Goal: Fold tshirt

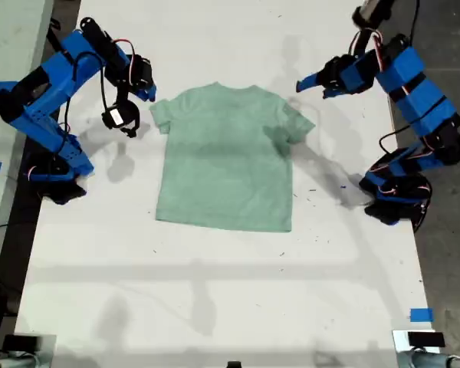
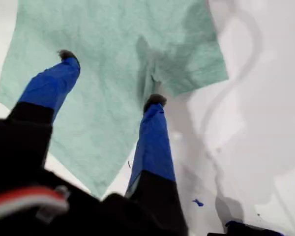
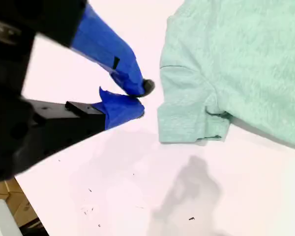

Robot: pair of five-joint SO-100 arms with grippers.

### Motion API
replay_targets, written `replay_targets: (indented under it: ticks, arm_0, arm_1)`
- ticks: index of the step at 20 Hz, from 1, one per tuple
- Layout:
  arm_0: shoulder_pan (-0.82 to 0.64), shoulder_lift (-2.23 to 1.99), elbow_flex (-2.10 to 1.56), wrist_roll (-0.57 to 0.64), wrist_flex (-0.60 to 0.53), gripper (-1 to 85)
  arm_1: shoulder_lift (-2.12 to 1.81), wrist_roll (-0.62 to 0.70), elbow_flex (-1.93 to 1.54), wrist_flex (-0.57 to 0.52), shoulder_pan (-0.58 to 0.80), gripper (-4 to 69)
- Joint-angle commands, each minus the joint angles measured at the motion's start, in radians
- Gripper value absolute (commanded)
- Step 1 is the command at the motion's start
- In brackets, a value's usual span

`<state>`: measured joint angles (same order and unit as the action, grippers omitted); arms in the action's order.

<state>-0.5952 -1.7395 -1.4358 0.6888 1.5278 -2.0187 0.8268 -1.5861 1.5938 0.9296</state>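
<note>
The plain pale mint-green short-sleeved cloth tshirt (image 1: 226, 157) is laid out flat and unfolded on the white worktop (image 1: 215, 291). It sits about midway between the two side edges and nearer the worktop edge at the exterior view's top, with the round neck pointed at that edge. A few soft wrinkles can be seen, nothing bunched up.

My first gripper (image 1: 310, 83) is held above the worktop near the sleeve on the exterior view's right, on the blue arm by that side's edge. In its wrist view its jaws are spread wide apart with nothing between them, and the tshirt (image 2: 103, 123) is spread out below them. Whether the tips touch the cloth can't really be told from there.

My second gripper (image 1: 147, 93) is parked just beside the other sleeve, on the arm at the exterior view's left. Its jaws are closed together on nothing (image 3: 142, 98), and bare worktop (image 3: 137, 172) shows between the tips and the sleeve hem of the tshirt (image 3: 246, 54).

The hem stitching on that sleeve only shows in the second wrist view. The whole outline of the shirt is only seen from the exterior camera, since both wrist views cut it off. Small dark specks on the worktop (image 2: 265, 98) are too tiny to be identified.
</note>
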Motion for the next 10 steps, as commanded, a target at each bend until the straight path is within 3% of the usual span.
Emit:
replay_targets:
  ticks: [1, 10]
  arm_0:
    - [-0.025, -0.003, 0.051, 0.015, 0.009, 4.8]
    - [-0.020, 0.025, 0.032, 0.017, 0.009, 6.3]
  arm_1:
    - [-0.008, 0.048, -0.077, -0.081, 0.054, 29.1]
    - [0.179, 0.149, -0.466, -0.551, 0.147, 31.0]
